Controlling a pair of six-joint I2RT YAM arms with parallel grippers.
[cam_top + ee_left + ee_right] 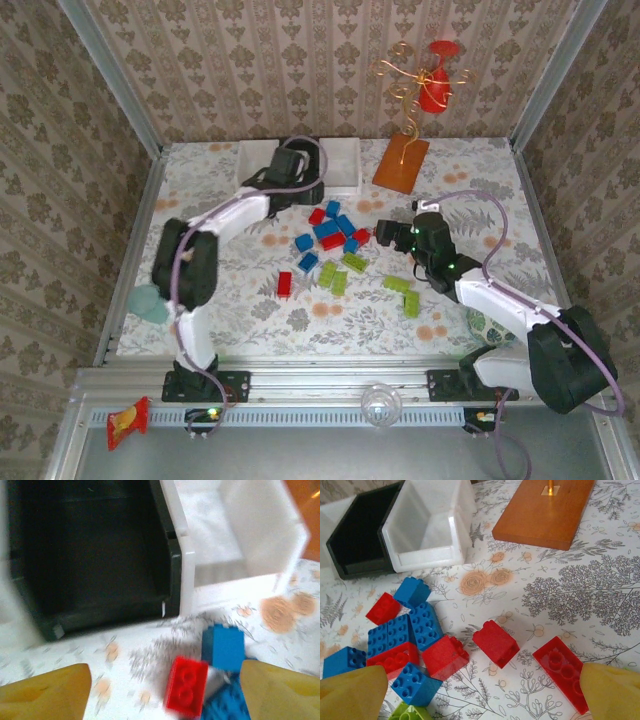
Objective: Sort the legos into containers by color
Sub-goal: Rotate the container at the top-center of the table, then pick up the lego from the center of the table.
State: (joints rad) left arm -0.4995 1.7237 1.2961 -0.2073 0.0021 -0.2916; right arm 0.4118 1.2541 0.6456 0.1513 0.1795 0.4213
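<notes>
The legos [330, 245] are small studded bricks in glossy red, blue and lime green. They lie loose around the middle of the flowered table [250, 310]. In the top view the reds and blues bunch together, and the green bricks [339, 283] trail off toward 5 o'clock. One lone red brick [284, 284] lies apart at 8 o'clock of the bunch.

The containers stand in a row at the table's 12 o'clock edge, all open-topped: a left white bin [250, 160], a black bin [95, 555] and a right white bin [345, 165]. An orange board [402, 163] lies at 3 o'clock of the row.

The left gripper [160, 692] hangs by the row, near the black bin. Its yellow fingertips [45, 692] are spread wide and grip nothing. A blurred two-stud red brick [187, 685] lies on the table between them, with a blue brick [223, 646] just beside it at 1 o'clock.

The right gripper [481, 692] sits at 3 o'clock of the bunch. Its jaws are fully spread and it holds nothing. A long red brick [562, 672] lies just beside its right fingertip [612, 690].
</notes>
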